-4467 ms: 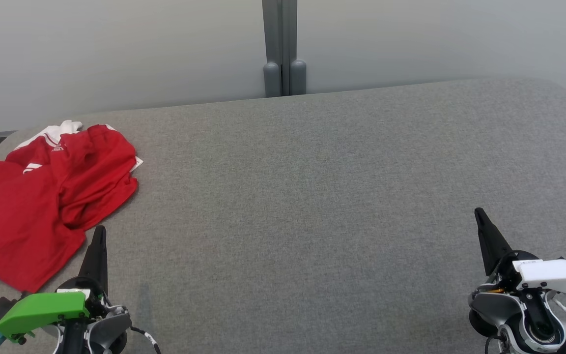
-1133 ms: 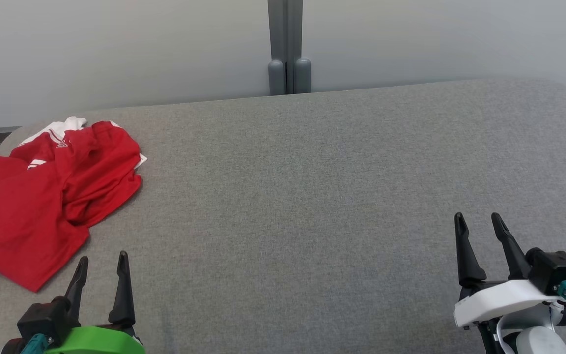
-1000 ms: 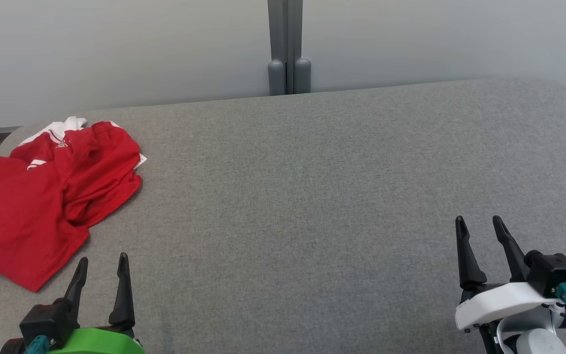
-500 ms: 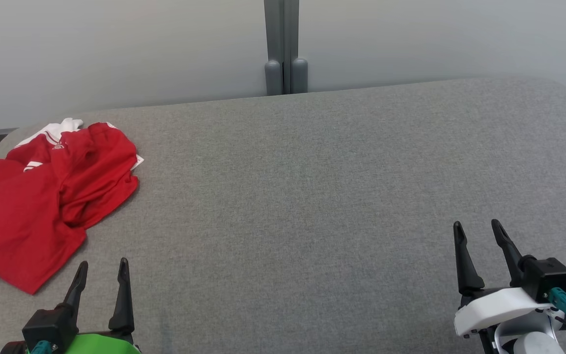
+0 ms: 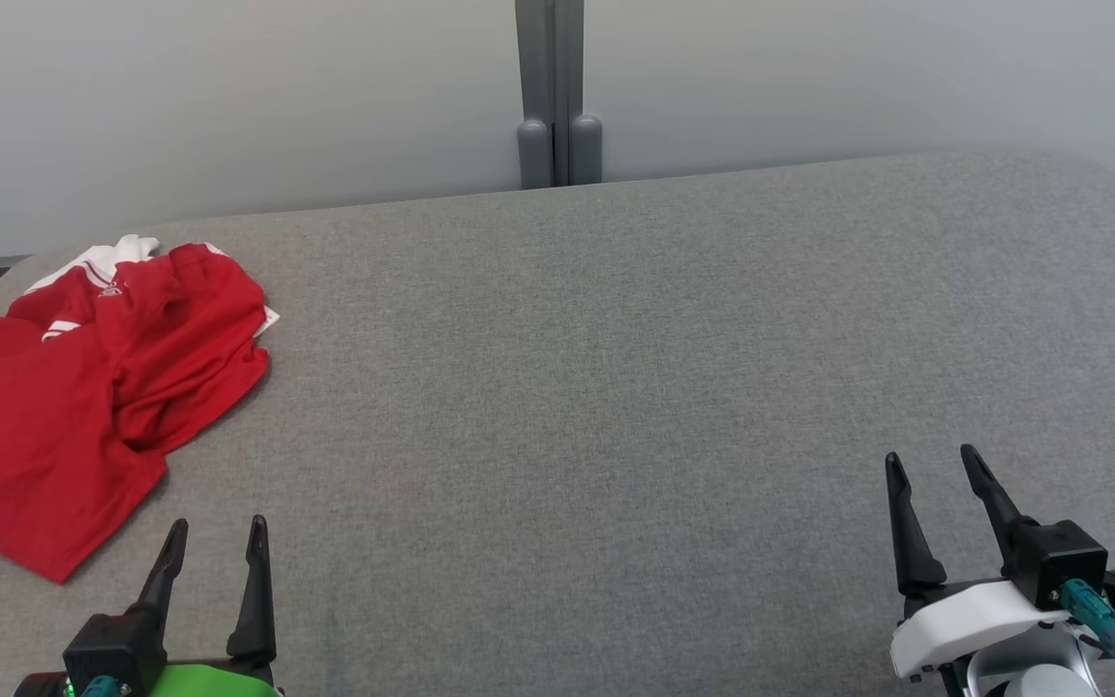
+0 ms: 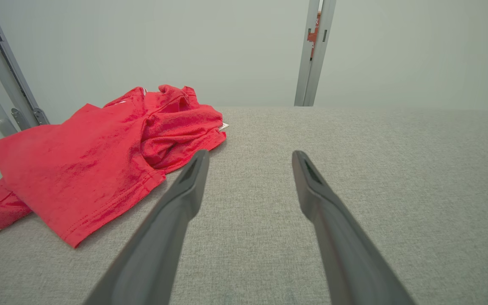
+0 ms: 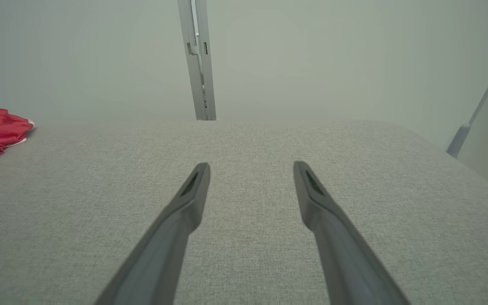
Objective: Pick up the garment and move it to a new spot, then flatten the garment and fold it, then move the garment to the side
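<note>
At the first step, pick-up not begun. Crumpled at the tabletop's (image 5: 616,387) far-left corner: the garment (image 5: 83,407), untouched. Next, probably: reach the left gripper (image 5: 217,523) forward-left to the near hem, then pinch. Parked low by the near edge, pointing ahead: left gripper and right gripper (image 5: 932,455), fingers wide apart, holding nothing.

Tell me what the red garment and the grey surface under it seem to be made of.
Red garment: probably soft knit jersey, matte; it lies in limp creases with a stitched hem. Grey surface: likely woven upholstery cloth, matte and flecked; a fine weave shows.
</note>
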